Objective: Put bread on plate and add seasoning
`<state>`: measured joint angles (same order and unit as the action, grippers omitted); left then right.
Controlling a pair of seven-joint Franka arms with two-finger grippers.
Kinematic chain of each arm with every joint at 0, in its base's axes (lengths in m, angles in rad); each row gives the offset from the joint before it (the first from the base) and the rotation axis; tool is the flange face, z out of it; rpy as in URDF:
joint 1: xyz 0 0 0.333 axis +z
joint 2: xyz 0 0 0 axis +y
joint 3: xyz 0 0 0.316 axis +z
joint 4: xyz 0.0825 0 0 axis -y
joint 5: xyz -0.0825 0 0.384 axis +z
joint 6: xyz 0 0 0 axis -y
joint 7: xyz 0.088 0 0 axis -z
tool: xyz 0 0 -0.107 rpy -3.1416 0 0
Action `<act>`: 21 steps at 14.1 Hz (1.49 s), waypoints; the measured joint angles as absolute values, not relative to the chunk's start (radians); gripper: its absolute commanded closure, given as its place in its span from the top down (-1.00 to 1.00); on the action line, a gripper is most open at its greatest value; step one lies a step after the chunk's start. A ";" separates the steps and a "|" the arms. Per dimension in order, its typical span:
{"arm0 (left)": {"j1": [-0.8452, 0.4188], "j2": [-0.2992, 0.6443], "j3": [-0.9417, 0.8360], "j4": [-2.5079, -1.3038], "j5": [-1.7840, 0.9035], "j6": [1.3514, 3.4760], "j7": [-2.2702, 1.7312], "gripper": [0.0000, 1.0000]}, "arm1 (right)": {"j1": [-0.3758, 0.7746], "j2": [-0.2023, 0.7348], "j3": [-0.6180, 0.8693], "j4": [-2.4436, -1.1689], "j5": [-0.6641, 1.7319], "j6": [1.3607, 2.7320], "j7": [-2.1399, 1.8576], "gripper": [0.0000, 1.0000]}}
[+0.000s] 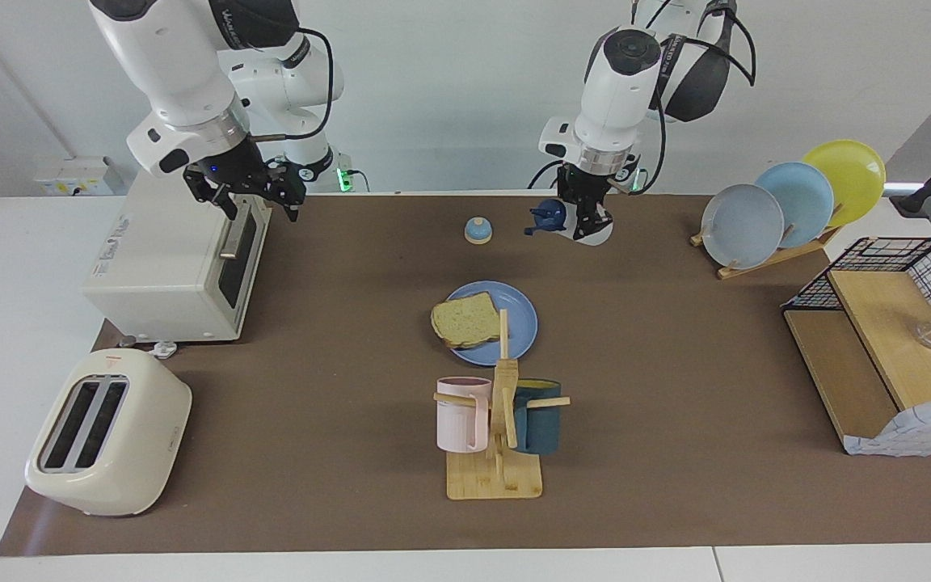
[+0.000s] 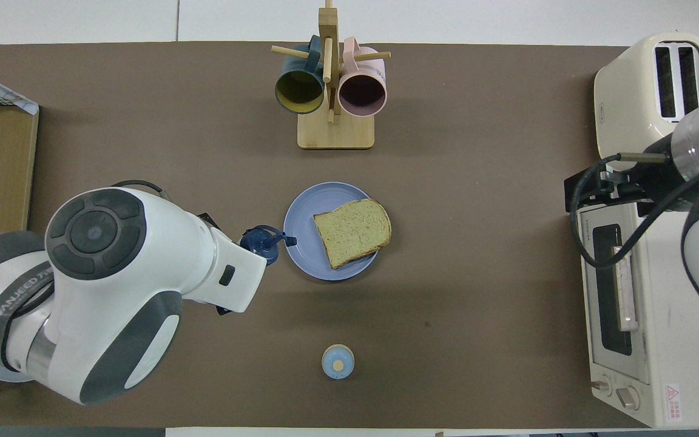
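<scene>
Navy-capped seasoning [image 1: 570, 223], pinched by left end effector [image 1: 587, 220], shows only facing; right [image 1: 257, 198] spread.

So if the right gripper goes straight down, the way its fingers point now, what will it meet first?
The right gripper is open and points down over the toaster oven, near the top front edge above the door. It would probably meet that edge first, though depth is unclear and it might slip past in front of the door.
</scene>
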<state>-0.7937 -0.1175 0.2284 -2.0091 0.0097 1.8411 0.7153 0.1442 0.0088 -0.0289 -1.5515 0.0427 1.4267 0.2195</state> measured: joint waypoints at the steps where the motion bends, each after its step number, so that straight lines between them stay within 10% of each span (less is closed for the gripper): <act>1: -0.794 -0.092 0.225 -1.996 0.031 1.843 0.711 -1.00 | 0.125 0.009 -0.024 -1.544 0.037 1.411 0.217 1.00; 21: -0.959 0.219 0.209 -1.878 0.487 1.765 0.503 -1.00 | -0.009 -0.021 -0.002 -1.601 -0.004 1.435 0.066 1.00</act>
